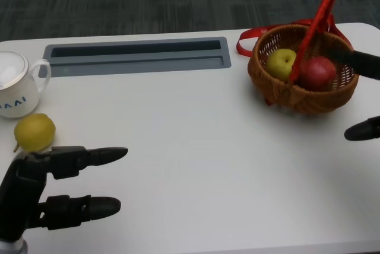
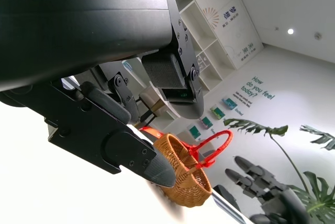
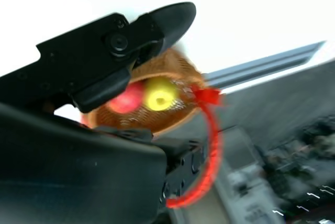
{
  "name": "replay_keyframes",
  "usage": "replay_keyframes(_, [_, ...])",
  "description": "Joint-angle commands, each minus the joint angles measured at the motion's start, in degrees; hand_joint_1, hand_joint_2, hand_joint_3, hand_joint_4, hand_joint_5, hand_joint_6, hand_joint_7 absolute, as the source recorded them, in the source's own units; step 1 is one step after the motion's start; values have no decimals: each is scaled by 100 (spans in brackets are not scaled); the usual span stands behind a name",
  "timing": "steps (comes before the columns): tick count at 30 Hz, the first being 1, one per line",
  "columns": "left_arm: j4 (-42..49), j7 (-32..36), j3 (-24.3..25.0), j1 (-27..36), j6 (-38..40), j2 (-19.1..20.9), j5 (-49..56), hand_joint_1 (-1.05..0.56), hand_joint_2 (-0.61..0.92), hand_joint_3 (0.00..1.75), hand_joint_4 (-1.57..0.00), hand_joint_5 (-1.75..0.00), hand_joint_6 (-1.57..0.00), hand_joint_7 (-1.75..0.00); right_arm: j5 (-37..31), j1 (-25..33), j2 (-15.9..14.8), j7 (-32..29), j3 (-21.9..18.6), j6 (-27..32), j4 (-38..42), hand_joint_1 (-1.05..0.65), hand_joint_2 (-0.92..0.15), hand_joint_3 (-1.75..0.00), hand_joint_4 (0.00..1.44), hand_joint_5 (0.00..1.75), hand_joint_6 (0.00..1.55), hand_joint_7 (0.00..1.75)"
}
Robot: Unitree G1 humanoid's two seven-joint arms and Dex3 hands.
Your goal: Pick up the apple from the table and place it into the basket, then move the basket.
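The red apple [image 1: 317,73] lies inside the wicker basket [image 1: 332,102] at the table's far right, next to a yellow-green fruit [image 1: 280,63]. The basket's red handle [image 1: 314,28] stands up. My right hand [image 1: 361,63] is at the basket's right side, one finger over the rim and another [image 1: 362,129] lower beside it, holding nothing. The blurred right wrist view shows my right hand [image 3: 94,56] close in front of the basket [image 3: 152,119] with the apple [image 3: 125,98]. My left hand [image 1: 35,189] rests at the near left, fingers apart and empty. In the left wrist view, the basket [image 2: 183,174] is far off.
A yellow fruit [image 1: 34,132] sits just beyond my left hand, and a white mug [image 1: 15,85] stands behind it. A long grey recessed slot [image 1: 136,55] runs along the table's far side. The basket stands near the right edge.
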Motion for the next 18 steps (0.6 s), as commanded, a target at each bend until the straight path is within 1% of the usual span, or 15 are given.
replay_keyframes(1, [60, -64, 36, -45, -54, 111, -44, -56, 69, 0, -103, 0, -95, 0, 356, 332, -48, 166, -173, -161, -441, -75, -76, -1, 33, 2, 29, 1])
replay_keyframes(2, [75, -76, 27, -59, -55, 114, -63, -56, 69, 0, -103, 0, -95, 0, 441, 488, -17, 189, -189, -183, -672, -75, -77, -1, 34, 2, 30, 1])
replay_keyframes(5, [108, -143, -11, -110, -57, 139, -138, -55, 70, 0, -104, 0, -95, 0, 758, 1150, 153, 205, -216, -272, -1704, -76, -80, -1, 38, 3, 33, 2])
replay_keyframes(7, [99, -184, -18, -119, -56, 151, -165, -55, 70, 0, -104, 0, -95, 0, 870, 1409, 229, 225, -238, -206, -2170, -76, -81, -2, 41, 3, 35, 2])
replay_keyframes(13, [97, -247, -7, -124, -61, 142, -206, -55, 70, 0, -104, 0, -95, 0, 916, 1621, 295, 312, -333, 63, -2629, -76, -82, -1, 43, 2, 37, 1])
replay_keyframes(15, [37, -245, -7, -118, -47, 124, -198, -56, 70, 0, -104, 0, -95, 0, 1020, 1734, 505, 317, -252, 91, -2801, -74, -83, -1, 45, 2, 38, 2])
replay_keyframes(18, [-102, -238, -13, -95, -5, 93, -185, -59, 71, 0, -103, 0, -94, 0, 1282, 1931, 960, 373, -42, 117, -3052, -66, -82, 0, 51, 3, 43, 2])
